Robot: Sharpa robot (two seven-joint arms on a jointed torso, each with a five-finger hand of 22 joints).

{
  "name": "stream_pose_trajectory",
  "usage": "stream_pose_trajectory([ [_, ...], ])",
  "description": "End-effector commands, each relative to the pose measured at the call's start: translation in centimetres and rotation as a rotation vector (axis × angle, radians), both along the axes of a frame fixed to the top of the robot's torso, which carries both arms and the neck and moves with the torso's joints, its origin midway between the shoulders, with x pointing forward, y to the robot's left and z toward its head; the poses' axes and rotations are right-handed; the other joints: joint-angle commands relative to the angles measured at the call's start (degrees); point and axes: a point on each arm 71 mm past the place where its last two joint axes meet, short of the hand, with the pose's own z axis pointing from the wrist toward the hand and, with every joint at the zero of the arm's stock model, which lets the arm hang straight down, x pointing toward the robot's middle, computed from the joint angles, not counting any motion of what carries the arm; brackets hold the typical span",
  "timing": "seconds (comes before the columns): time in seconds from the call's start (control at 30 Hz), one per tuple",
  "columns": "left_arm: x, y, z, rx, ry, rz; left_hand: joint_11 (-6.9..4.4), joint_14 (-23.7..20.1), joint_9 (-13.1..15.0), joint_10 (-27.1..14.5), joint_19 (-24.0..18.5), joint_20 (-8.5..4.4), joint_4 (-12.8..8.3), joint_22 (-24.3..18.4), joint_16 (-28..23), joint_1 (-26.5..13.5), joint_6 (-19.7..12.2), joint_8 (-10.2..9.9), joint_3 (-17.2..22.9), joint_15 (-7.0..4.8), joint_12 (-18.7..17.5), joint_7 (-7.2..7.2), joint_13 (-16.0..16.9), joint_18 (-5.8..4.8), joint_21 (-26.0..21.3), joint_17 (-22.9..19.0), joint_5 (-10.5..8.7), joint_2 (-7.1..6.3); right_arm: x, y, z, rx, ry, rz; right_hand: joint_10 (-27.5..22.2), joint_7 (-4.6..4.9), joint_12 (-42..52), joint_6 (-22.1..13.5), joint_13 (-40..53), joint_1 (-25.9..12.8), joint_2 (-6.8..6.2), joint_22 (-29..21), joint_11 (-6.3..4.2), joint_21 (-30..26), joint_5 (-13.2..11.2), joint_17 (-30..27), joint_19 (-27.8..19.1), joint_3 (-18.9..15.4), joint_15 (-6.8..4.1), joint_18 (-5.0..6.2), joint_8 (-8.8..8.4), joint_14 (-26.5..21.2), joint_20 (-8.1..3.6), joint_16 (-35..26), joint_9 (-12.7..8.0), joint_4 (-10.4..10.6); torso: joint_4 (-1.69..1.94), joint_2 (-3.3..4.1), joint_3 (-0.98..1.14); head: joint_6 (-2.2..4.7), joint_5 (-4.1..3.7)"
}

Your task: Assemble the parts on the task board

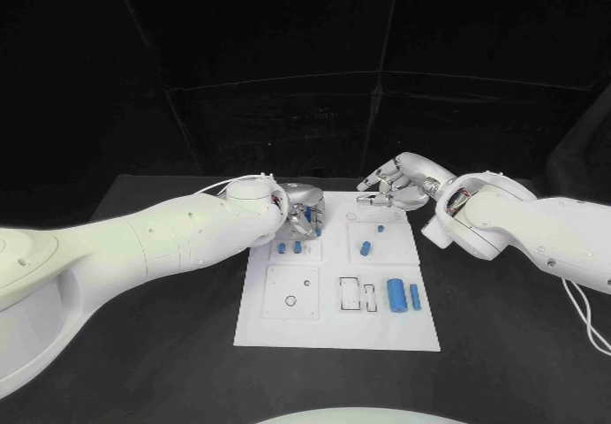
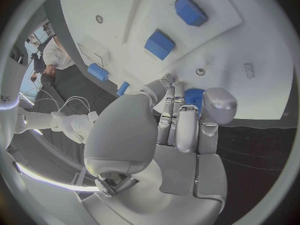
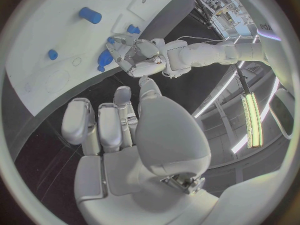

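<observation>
Well, left hand point(image 2: 181, 120) grips a blue part point(image 2: 194, 96) (near the task board point(image 1: 382, 331) far edge).

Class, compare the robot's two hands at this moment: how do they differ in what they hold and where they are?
The left hand pinches a small blue part in its fingers; the right hand holds nothing. The left hand is over the task board, while the right hand hovers by the board's far edge. Both are silver and on white arms.

Head camera looks steeply down on the desk point(image 1: 153, 371) from above; each wrist camera sits close behind its own robot hand (fisheye). All three share the task board point(image 1: 334, 329).
</observation>
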Motion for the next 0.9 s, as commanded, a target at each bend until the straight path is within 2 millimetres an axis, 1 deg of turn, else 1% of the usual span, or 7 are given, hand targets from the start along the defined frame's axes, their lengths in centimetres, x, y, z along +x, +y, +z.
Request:
stream_pose_trajectory([
  [0.03, -0.25, -0.07, -0.65, 0.023, 0.022, -0.012, 0.04, 1.82, -0.12, 0.59, 0.46, -0.16, -0.03, 0.26, 0.36, -0.3, 0.36, -0.49, 0.4, -0.33, -0.45, 0.02, -0.15, -0.53, 0.52, -0.14, -0.16, 0.33, -0.01, 0.17, 0.16, 0.003, -0.008, 0.009, -0.21, 0.13, -0.05, 0.03, 0.06, 0.02, 0.53, -0.04, -0.05, -0.36, 0.2, 0.04, -0.22, -0.17, -0.52, 0.48, 0.34, 1.13, 0.06, -0.15, 0.07, -0.03, -0.01, 0.0, 0.0, 0.01, 0.07],
  [0.17, -0.24, -0.12, -0.66, 0.019, 0.018, -0.011, -0.04, 1.8, -0.23, 1.12, 0.59, -0.2, -0.05, 0.89, 0.33, -0.46, 0.46, -0.77, 0.63, -0.39, -0.74, 0.07, -0.22, -0.65, 1.11, -0.32, -0.18, 0.33, -0.01, 0.21, 0.15, 0.003, -0.008, 0.009, -0.21, 0.13, -0.05, 0.03, 0.06, 0.02, 0.53, -0.04, -0.05, -0.36, 0.2, 0.04, -0.22, -0.17, -0.52, 0.48, 0.34, 1.13, 0.06, -0.15, 0.07, -0.03, -0.03, 0.01, -0.01, -0.04, 0.1],
  [0.27, -0.19, -0.08, -0.65, 0.015, 0.014, -0.012, -0.25, 1.81, -0.27, 2.29, 0.67, -0.33, -0.2, 1.43, 0.43, -0.46, 1.35, -0.95, 1.28, -0.57, -1.3, -0.02, -0.28, -0.73, 1.59, -0.42, -0.19, 0.63, -0.01, 0.22, 0.15, 0.003, -0.008, 0.01, -0.21, 0.13, -0.03, 0.03, 0.07, 0.02, 0.54, -0.04, -0.05, -0.36, 0.2, 0.04, -0.22, -0.17, -0.52, 0.48, 0.34, 1.13, 0.06, -0.15, 0.07, -0.04, -0.06, 0.01, 0.02, -0.04, 0.09],
  [0.33, -0.14, -0.03, -0.65, 0.014, 0.012, -0.011, -0.31, 1.79, -0.28, 2.57, 0.68, -0.37, -0.33, 1.62, 0.42, -0.42, 1.56, -1.02, 1.41, -0.6, -1.48, -0.08, -0.29, -0.76, 1.76, -0.51, -0.18, 0.58, -0.01, 0.22, 0.15, 0.003, -0.008, 0.01, -0.15, 0.12, 0.07, 0.05, 0.15, 0.05, 0.58, 0.0, -0.05, -0.34, 0.24, 0.04, -0.18, -0.17, -0.53, 0.47, 0.36, 1.14, 0.06, -0.16, 0.08, -0.04, -0.01, -0.01, 0.0, -0.08, 0.05],
  [0.5, -0.05, 0.09, -0.6, 0.008, 0.006, -0.007, -0.18, 1.72, -0.52, 2.68, 0.69, -0.4, -0.49, 2.0, 0.32, -0.9, 1.29, -1.69, 1.34, -0.55, -2.36, 0.08, -0.4, -0.84, 2.07, -0.85, -0.2, -0.15, -0.01, 0.22, 0.15, 0.002, -0.008, 0.009, -0.15, 0.12, 0.07, 0.05, 0.15, 0.05, 0.58, 0.0, -0.05, -0.34, 0.24, 0.04, -0.18, -0.17, -0.53, 0.47, 0.36, 1.14, 0.06, -0.16, 0.08, -0.04, 0.02, -0.02, 0.01, 0.03, 0.04],
  [0.63, -0.07, 0.04, -0.59, 0.005, 0.005, -0.007, 0.14, 1.64, -1.08, 2.3, 0.62, -0.27, -0.51, 2.14, 0.22, -1.6, -0.37, -3.25, 1.12, -0.31, -3.61, 0.5, -0.47, -0.89, 2.12, -1.23, -0.2, -1.07, -0.01, 0.22, 0.15, 0.002, -0.008, 0.009, -0.15, 0.12, 0.07, 0.05, 0.15, 0.05, 0.58, 0.0, -0.05, -0.34, 0.24, 0.04, -0.18, -0.17, -0.53, 0.47, 0.36, 1.14, 0.06, -0.16, 0.08, -0.04, -0.02, -0.01, 0.01, 0.08, 0.01],
  [0.9, -0.17, -0.18, -0.52, -0.005, 0.0, -0.012, 0.38, 1.6, -1.22, 1.88, 0.58, -0.12, -0.68, 2.26, 0.21, -1.75, -0.79, -4.08, 1.07, -0.13, -4.74, 0.57, -0.47, -0.91, 2.16, -1.47, -0.21, -1.5, -0.01, 0.23, 0.15, 0.002, -0.009, 0.009, -0.15, 0.12, 0.07, 0.05, 0.15, 0.05, 0.58, 0.0, -0.05, -0.34, 0.24, 0.04, -0.18, -0.17, -0.53, 0.47, 0.36, 1.14, 0.06, -0.16, 0.08, -0.04, 0.0, -0.01, 0.0, 0.14, -0.06],
])
